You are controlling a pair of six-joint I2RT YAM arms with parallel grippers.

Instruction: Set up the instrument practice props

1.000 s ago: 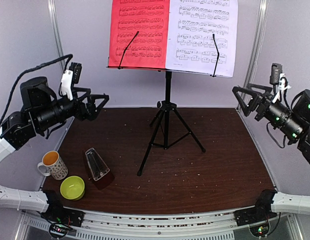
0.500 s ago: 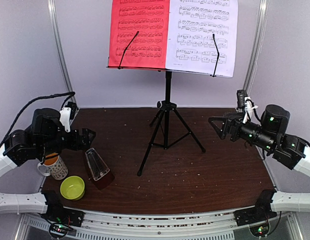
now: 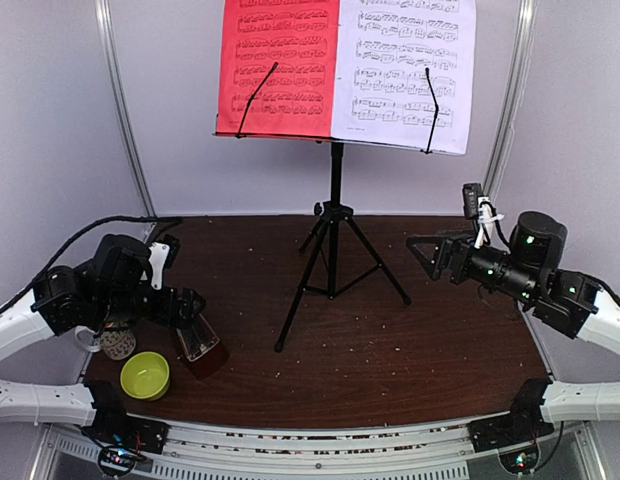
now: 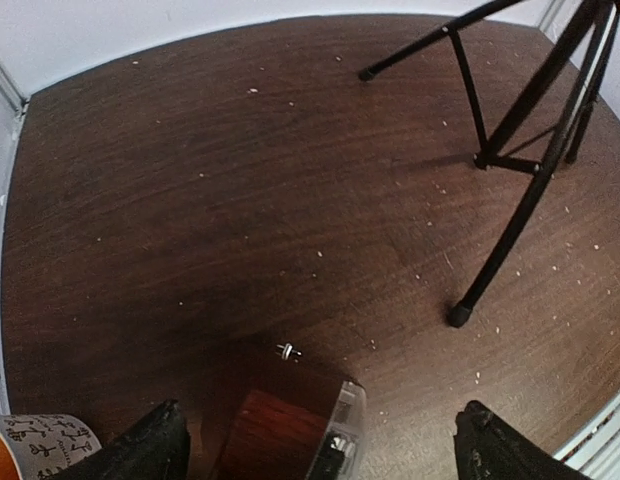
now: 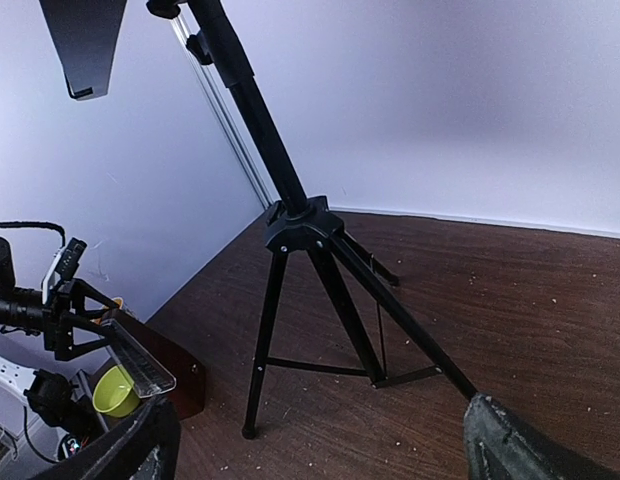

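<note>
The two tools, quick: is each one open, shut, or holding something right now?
Left tool: open, over the metronome, not gripping it.
Right tool: open, holding nothing.

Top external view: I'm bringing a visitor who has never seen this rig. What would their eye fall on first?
The red music sheet beside the white music sheet, high on the black music stand at the back centre of the table, stands out most. Next comes the left gripper, open over the dark-red metronome at the near left, with a lime-green bowl just left of it.
</note>
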